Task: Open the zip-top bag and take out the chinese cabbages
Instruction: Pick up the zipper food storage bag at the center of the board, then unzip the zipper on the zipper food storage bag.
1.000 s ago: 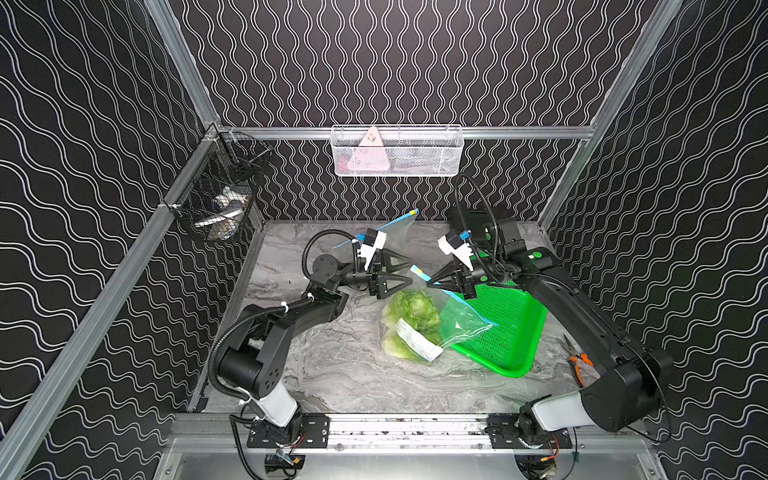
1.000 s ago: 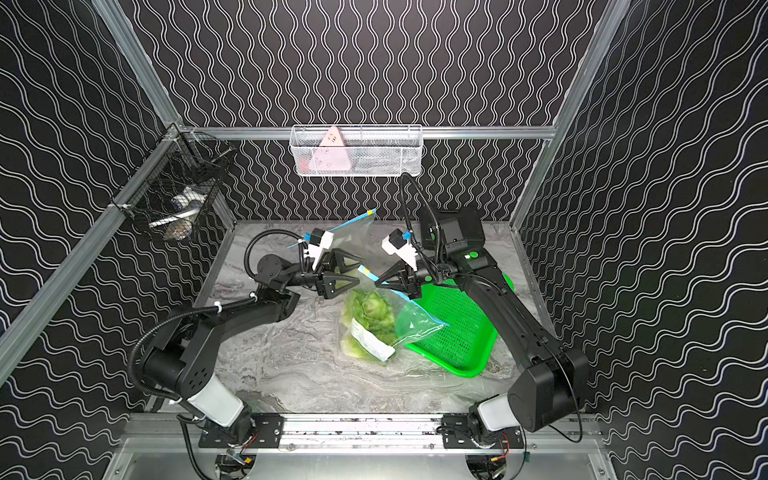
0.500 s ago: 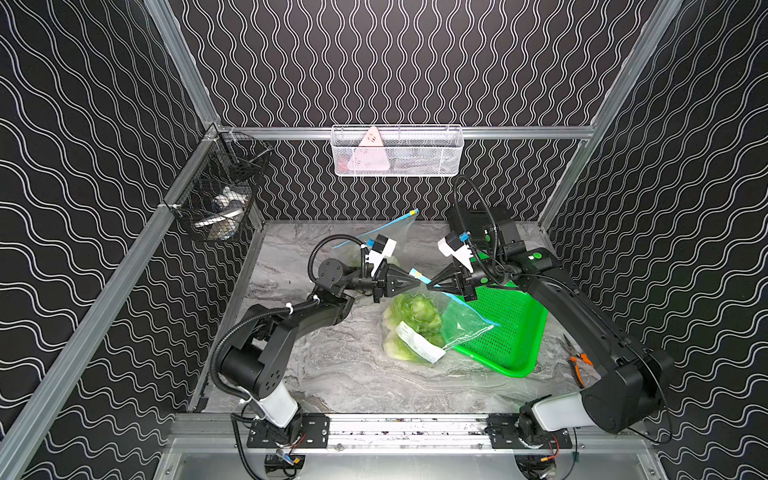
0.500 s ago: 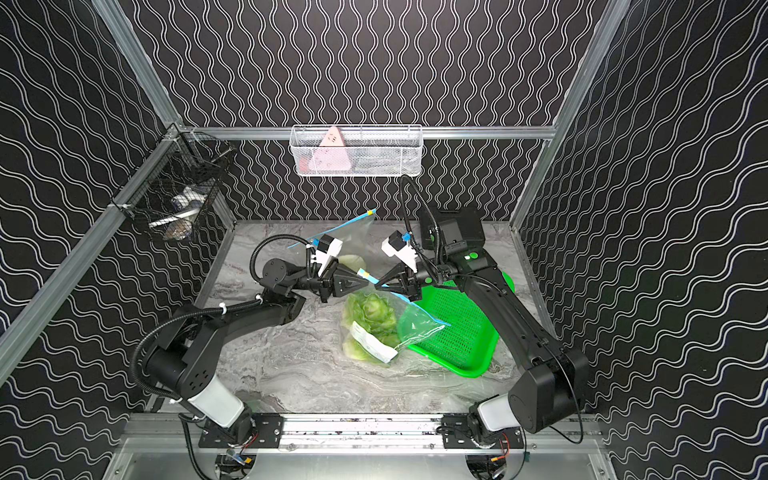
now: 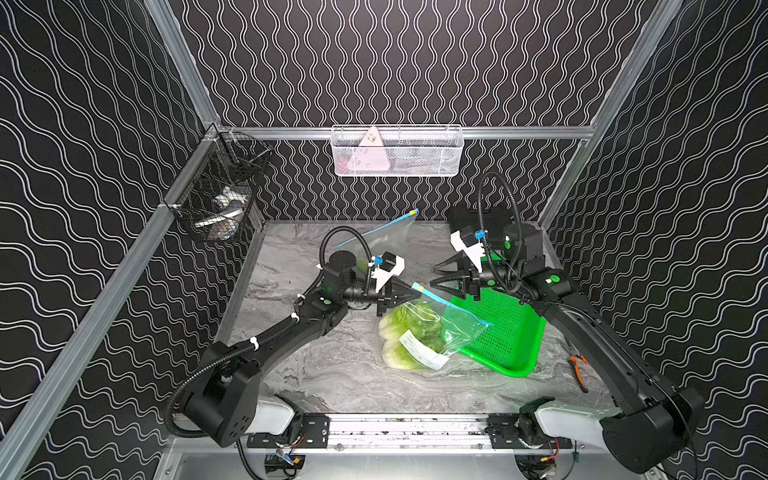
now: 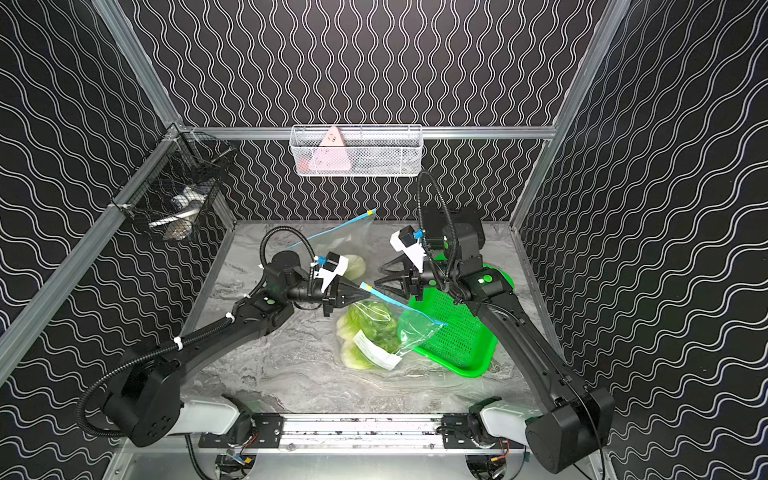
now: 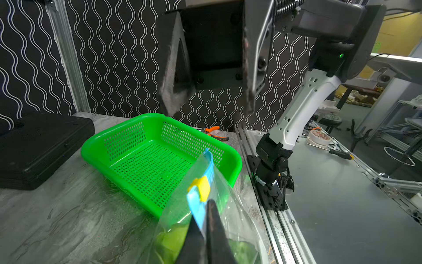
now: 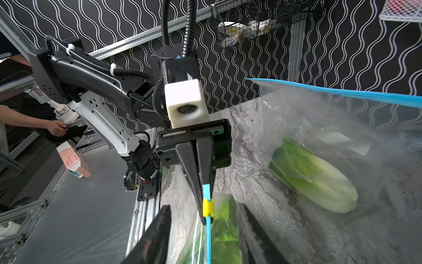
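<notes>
A clear zip-top bag [image 5: 457, 328] [image 6: 411, 332] lies mid-table, partly over the green basket, with the chinese cabbages [image 5: 409, 332] [image 6: 365, 328] and a white label inside. My left gripper [image 5: 417, 292] [image 6: 365, 293] [image 7: 203, 212] is shut on the end of the bag's blue zip strip. The yellow slider [image 7: 202, 188] [image 8: 208, 207] sits just beyond its tips. My right gripper [image 5: 433, 277] [image 6: 377, 277] [image 8: 204, 206] is open, with a finger on each side of the strip and neither touching it.
A green mesh basket [image 5: 515, 370] [image 7: 146, 115] stands under the right arm. A second clear bag [image 5: 382, 237] [image 8: 342, 118] with a cabbage [image 8: 319, 178] stands at the back. Orange pliers [image 5: 577, 365] lie at the right edge, far in front of a black case [image 7: 41, 146]. Wire baskets hang on the walls.
My left gripper moved right and shut on the end of the zip strip. My right gripper opened, let go of the strip and drew back a little.
</notes>
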